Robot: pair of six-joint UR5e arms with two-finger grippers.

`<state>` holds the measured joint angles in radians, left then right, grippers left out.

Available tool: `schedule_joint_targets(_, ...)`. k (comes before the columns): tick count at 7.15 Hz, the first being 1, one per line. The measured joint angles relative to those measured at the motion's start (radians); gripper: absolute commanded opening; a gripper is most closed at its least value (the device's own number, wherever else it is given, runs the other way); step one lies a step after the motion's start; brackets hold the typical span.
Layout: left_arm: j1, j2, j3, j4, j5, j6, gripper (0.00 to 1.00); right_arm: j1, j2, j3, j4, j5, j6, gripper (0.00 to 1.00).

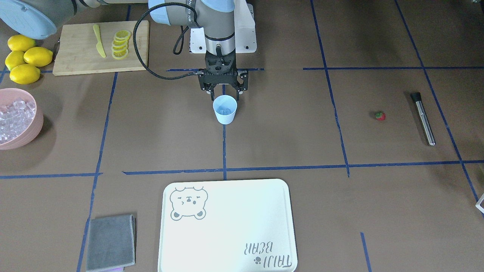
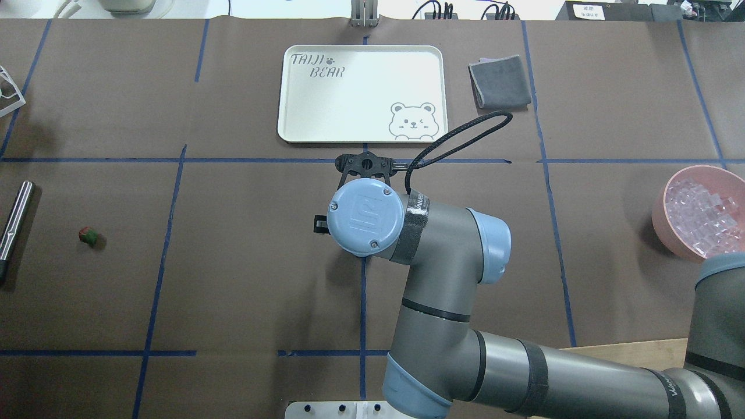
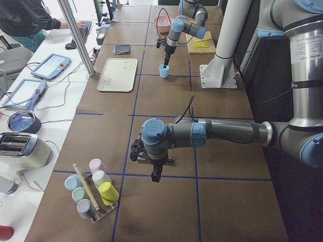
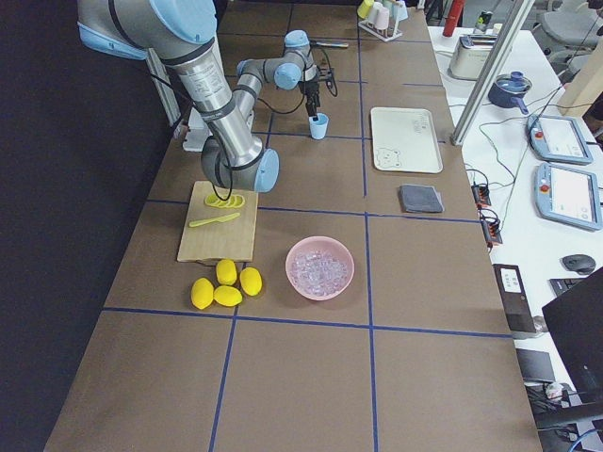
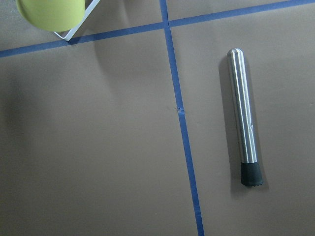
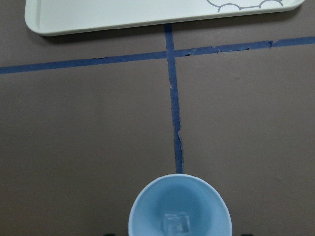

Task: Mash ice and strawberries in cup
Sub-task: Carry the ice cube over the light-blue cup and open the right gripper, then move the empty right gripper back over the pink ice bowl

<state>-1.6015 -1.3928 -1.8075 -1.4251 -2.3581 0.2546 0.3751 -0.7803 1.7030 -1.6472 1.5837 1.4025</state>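
The light-blue cup (image 1: 225, 109) stands upright at mid-table with one ice cube (image 6: 176, 223) in its bottom. My right gripper (image 1: 224, 93) hangs open just above and behind its rim, fingers spread to either side and empty. More ice (image 1: 13, 115) fills the pink bowl (image 1: 32, 130). The tiny red strawberry (image 1: 380, 116) lies alone on the table, also visible in the overhead view (image 2: 88, 235). My left gripper (image 3: 155, 175) hovers over the far end of the table, and I cannot tell whether it is open or shut. My arm hides the cup in the overhead view.
A steel muddler (image 5: 244, 118) lies near the strawberry, below my left wrist. A white bear tray (image 1: 227, 234) and a grey cloth (image 1: 110, 241) lie beyond the cup. A cutting board (image 1: 75, 53) holds lemon slices and a knife, with whole lemons (image 1: 24, 60) beside it. A cup rack (image 3: 93, 194) stands at the left end.
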Motion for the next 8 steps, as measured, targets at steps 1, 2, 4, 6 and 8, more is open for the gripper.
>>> schedule_joint_targets(1, 0.0, 0.0, 0.002, 0.0, 0.0, 0.0, 1.0, 0.02, -0.006, 0.001, -0.003, 0.01, -0.008, 0.99)
schedule_joint_targets(2, 0.0, 0.0, 0.004, 0.0, 0.0, 0.0, 1.0, 0.07, -0.029, 0.003, -0.007, 0.055, -0.05, 0.99)
schedule_joint_targets(4, 0.0, 0.001, 0.005, 0.0, 0.0, 0.0, 1.0, 0.214, -0.128, 0.034, -0.003, 0.205, -0.226, 0.99)
schedule_joint_targets(6, 0.0, 0.001, 0.002, 0.0, 0.0, 0.0, 1.0, 0.352, -0.314, 0.156, 0.002, 0.336, -0.469, 0.99)
schedule_joint_targets(8, 0.0, 0.001, 0.0, 0.0, 0.0, 0.0, 1.0, 0.486, -0.528, 0.279, 0.004, 0.443, -0.704, 0.99)
